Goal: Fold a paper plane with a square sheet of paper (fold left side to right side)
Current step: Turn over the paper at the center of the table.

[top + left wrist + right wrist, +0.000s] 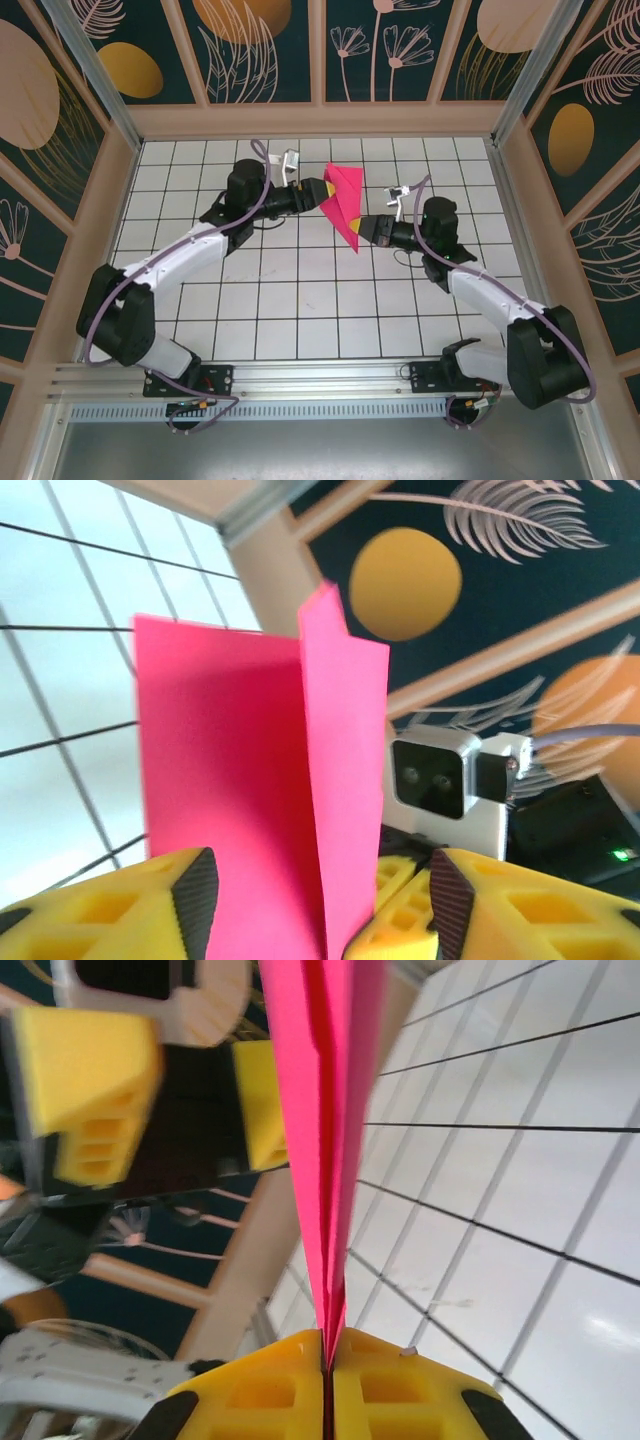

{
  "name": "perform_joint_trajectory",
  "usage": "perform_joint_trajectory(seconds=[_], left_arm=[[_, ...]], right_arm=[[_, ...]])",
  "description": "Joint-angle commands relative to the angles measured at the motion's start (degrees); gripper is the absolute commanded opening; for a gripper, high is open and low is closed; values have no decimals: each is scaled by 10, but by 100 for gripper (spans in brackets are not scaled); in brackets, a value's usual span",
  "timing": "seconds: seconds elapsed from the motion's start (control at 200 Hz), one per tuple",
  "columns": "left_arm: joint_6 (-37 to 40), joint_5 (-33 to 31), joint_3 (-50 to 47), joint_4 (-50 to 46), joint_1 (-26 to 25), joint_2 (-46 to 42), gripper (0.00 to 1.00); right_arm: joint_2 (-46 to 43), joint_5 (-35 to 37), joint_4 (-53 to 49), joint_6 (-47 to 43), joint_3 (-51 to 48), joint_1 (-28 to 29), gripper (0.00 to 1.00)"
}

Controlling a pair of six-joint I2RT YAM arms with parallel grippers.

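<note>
The right end effector (362, 232) is pinched tight on the lower pointed tip of the pink paper plane (342, 200), holding it up off the tiled counter (300, 300). Further back, the left end effector (318, 192) stands parted, its yellow fingers (130, 910) either side of the plane's folded layers.

floor: white tiles (300, 310), dark grid lines, glossy
walls: dark teal panels (270, 75), orange ovals, pale leaf and flower line art
trim: light wood-tone beams (320, 118) around the floor and between panels
corner posts: grey metal (92, 75), slanted in the top view
near edge: metal rail (320, 375), perforated strip (330, 411) below
light: even, soft glare on tiles
</note>
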Motion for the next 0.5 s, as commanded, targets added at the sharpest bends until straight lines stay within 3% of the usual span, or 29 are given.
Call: perform_joint_trajectory(seconds=[0.0,0.135,0.285,0.38,0.49], left_arm=[[95,-133,23,-123,0,-70,67],[127,-274,-17,-176,0,-154,75],[115,-368,-90,-173,0,-247,79],[107,-410,-118,-175,0,-293,81],[108,-438,-135,-177,0,-329,82]], right_arm=[[-19,154,-224,-138,66,18,8],[9,440,-407,-194,147,88,8],[88,729,-558,-159,239,193,9],[174,851,-668,-104,307,247,10],[290,933,-785,-40,385,299,11]])
